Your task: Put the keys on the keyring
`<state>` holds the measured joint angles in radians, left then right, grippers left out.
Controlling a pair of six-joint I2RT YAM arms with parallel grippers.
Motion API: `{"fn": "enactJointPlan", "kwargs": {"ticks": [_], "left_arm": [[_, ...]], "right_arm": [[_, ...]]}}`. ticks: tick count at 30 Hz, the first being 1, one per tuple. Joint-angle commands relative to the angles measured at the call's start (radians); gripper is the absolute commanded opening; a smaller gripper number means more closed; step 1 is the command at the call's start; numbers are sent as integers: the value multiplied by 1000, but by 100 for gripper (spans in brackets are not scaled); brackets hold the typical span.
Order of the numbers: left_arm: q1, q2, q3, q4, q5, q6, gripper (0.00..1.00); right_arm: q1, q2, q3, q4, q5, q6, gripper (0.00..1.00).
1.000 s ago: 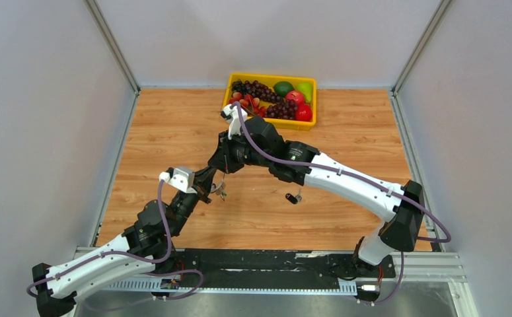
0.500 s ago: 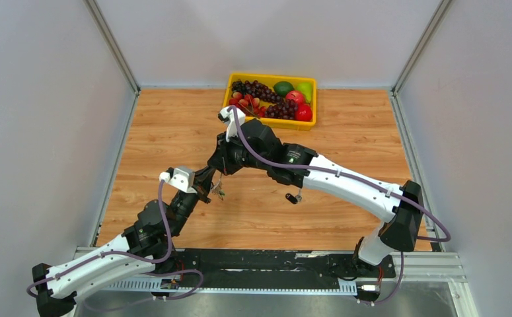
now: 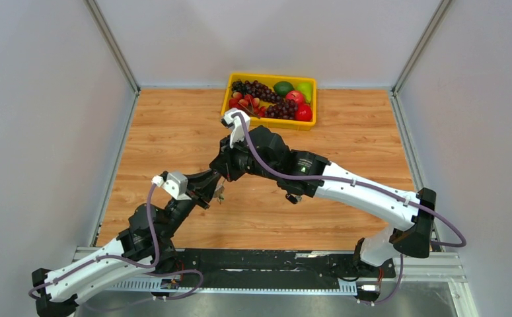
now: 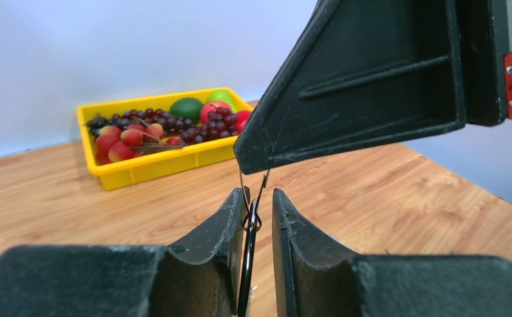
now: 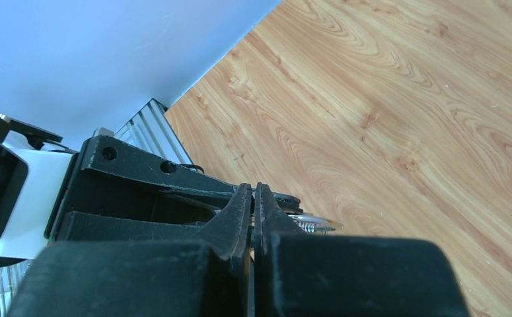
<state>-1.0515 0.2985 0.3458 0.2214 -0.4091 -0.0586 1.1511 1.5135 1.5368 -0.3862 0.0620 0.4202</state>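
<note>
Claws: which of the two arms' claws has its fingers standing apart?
The left claw: a gap shows between its fingers, with a thin wire ring in it. The right claw is pressed shut, no gap, pinching that ring's top.

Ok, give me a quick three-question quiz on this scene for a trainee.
1. True or false: the right gripper is shut on the keyring.
2. What holds the fruit? A) yellow tray B) blue bowl C) wire basket
3. Fill in: the keyring passes between the left gripper's open ____.
Key: 1 true; 2 A; 3 fingers.
</note>
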Motion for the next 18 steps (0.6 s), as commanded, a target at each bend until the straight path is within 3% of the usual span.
{"fn": "enactJointPlan", "kwargs": {"ticks": [1,18], "left_arm": [[-1,-19,-8,9,113,-30,30],[-1,-45,-2,6,109,-40,30]], "right_arm": [[7,-60,10,44,34,-18,0],[18,-67,19,40,39,-31,0]]}}
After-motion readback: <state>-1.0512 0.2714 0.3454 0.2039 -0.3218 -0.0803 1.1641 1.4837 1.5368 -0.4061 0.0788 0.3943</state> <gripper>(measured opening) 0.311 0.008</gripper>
